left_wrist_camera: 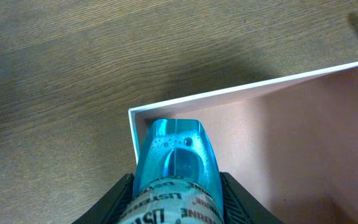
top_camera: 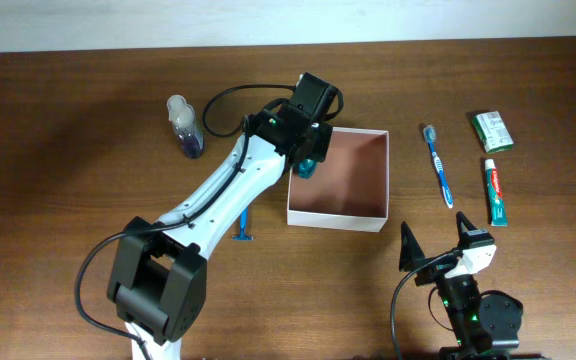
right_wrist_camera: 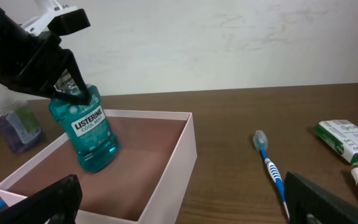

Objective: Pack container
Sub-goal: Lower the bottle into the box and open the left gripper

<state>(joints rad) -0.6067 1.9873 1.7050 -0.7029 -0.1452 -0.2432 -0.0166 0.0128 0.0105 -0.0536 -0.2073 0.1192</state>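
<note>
Holding a mouthwash bottle [right_wrist_camera: 92,134] tight in the left gripper [top_camera: 305,155], tilted a bit, down inside the container [top_camera: 338,219] near its 10 o'clock corner. Can't tell if touching the floor. Got the container sitting roughly mid-table. Seeing the right gripper [top_camera: 436,236] at the container's 5 o'clock, spread wide, nothing in it. Also spotting a toothbrush [top_camera: 438,165] and toothpaste [top_camera: 496,192] off at 3 o'clock, apart from the container.

overhead: top-down | left wrist: close over container [left_wrist_camera: 291,143] | right wrist: low side-on
</note>
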